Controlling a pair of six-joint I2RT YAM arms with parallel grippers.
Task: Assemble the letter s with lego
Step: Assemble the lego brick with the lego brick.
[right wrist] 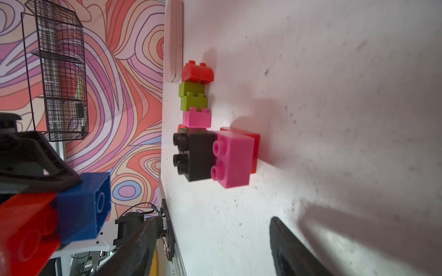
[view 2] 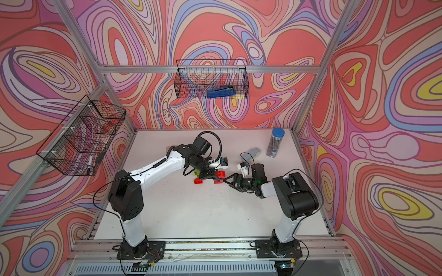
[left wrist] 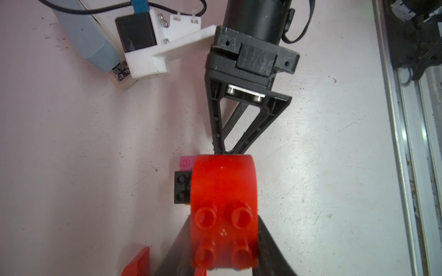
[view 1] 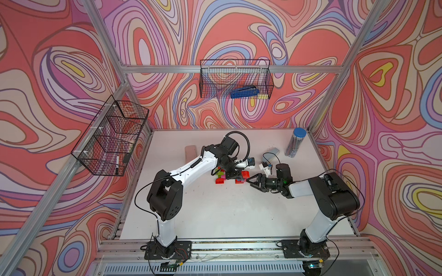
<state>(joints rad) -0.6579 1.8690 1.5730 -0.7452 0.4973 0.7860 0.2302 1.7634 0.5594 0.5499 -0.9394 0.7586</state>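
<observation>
White table, swirl-patterned walls. Lego in red, green, pink and black sits clustered mid-table. Left gripper is clamped on a red brick joined to a blue brick. Right gripper, fingers apart and empty, sits just right of them.

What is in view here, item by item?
lego bricks: several, red, lime green, pink, black, clustered mid-table
red brick: one, with a blue brick attached, held aloft
stapler: one, pale blue-grey, lying beyond the bricks, right side
case: one, pink, lying beyond the bricks, left side
pencil tube: one, blue-capped, standing at far right corner
baskets: two, black wire, one on back wall, one on left wall
tool: one, blue, in back basket
marker: one, white, in left-wall basket
table: one, white
left gripper: black, shut on red brick
right gripper: black, open, empty
</observation>
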